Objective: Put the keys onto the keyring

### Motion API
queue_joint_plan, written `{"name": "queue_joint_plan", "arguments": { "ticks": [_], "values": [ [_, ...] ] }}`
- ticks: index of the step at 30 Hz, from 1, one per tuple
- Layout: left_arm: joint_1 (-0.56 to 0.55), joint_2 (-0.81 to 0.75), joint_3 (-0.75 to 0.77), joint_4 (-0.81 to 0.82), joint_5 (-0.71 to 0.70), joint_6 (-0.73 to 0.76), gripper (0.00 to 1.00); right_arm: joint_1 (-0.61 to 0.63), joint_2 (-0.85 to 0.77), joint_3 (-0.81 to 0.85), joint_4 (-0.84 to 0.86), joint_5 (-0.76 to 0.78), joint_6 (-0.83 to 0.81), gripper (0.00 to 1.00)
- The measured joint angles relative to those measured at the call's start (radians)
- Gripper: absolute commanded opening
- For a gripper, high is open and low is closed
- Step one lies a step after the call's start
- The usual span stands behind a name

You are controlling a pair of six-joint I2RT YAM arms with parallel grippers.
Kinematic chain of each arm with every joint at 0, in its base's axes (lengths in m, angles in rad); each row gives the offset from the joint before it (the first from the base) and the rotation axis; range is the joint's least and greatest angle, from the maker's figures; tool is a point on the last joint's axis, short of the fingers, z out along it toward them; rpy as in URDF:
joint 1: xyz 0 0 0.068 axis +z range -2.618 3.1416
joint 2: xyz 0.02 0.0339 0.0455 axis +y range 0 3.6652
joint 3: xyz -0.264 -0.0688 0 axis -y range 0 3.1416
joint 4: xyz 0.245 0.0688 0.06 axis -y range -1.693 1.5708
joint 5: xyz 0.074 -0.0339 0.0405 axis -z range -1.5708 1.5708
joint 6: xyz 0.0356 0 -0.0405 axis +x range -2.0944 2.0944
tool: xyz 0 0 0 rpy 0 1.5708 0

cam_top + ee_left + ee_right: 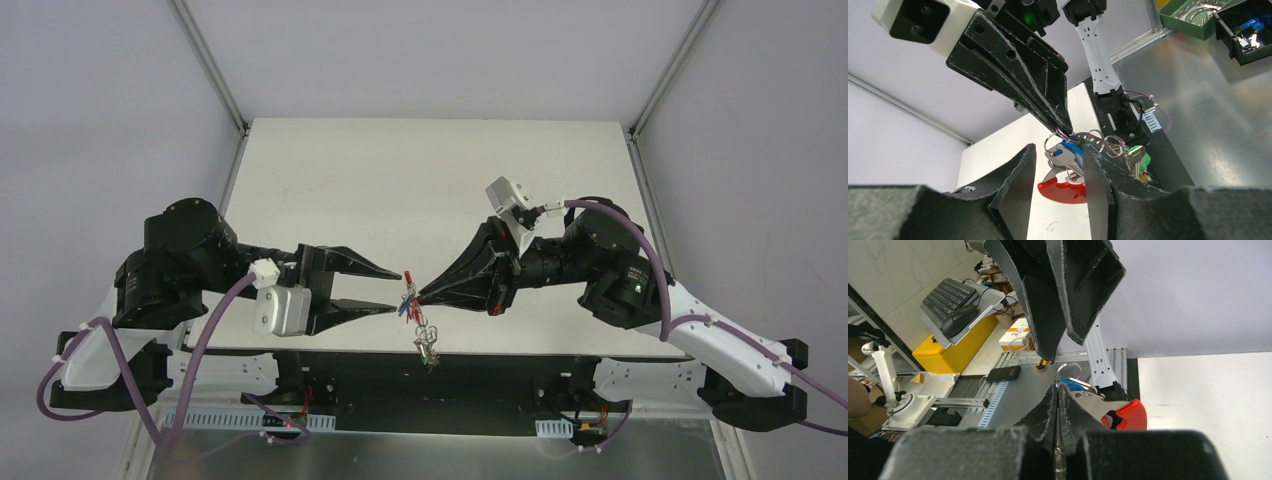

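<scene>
Black arms reach level toward each other over the table's (420, 180) near edge, the right gripper (420, 292) clenched on the keyring (412, 306), which dangles lengthwise downward between the parted fingers of the left gripper (398, 292).

I can't read any text, label or number from here. In the right wrist view the carton (1015, 335) carries orange print too blurred to make out, and the keyboard (945, 296) legends are too small.

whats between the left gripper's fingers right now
The keyring, with a blue key and red clip, hangs in that gap; left wrist view shows it.
</scene>
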Motion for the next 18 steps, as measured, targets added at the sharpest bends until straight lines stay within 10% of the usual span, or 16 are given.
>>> {"name": "queue_joint_plan", "arguments": {
  "ticks": [18],
  "values": [
    [0.000, 0.025, 0.003, -0.024, 0.028, 0.003, 0.30, 0.000, 0.052, 0.042, -0.018, -0.076, 0.023, 0.00]
  ]
}}
